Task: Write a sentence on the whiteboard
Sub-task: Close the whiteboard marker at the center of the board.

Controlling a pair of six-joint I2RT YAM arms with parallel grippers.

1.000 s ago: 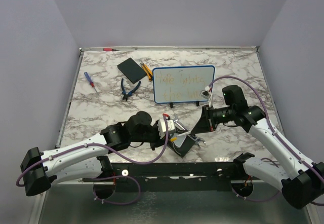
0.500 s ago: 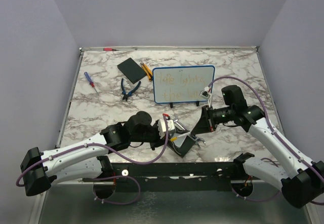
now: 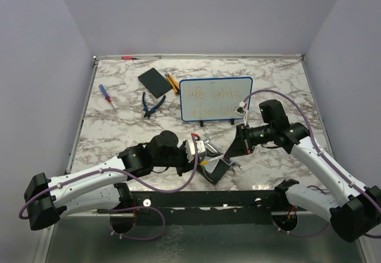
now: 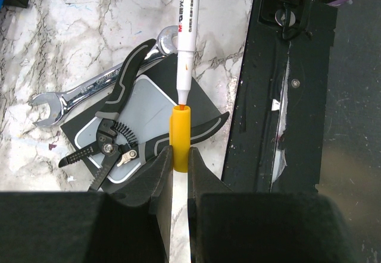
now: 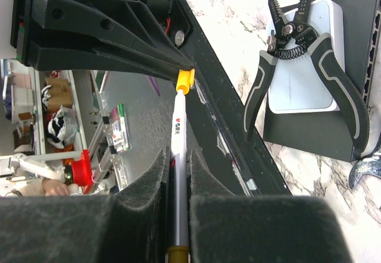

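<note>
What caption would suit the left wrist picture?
Left gripper pinches a yellow cap as the marker tip meets its mouth.

One whiteboard [image 3: 205, 118], one marker [image 4: 186, 31], one cap [image 4: 180, 138], one wrench [image 4: 89, 90].

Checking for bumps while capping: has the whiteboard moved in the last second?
No. In the top view the whiteboard keeps the same spot beside the yellow tool and black pad.
</note>
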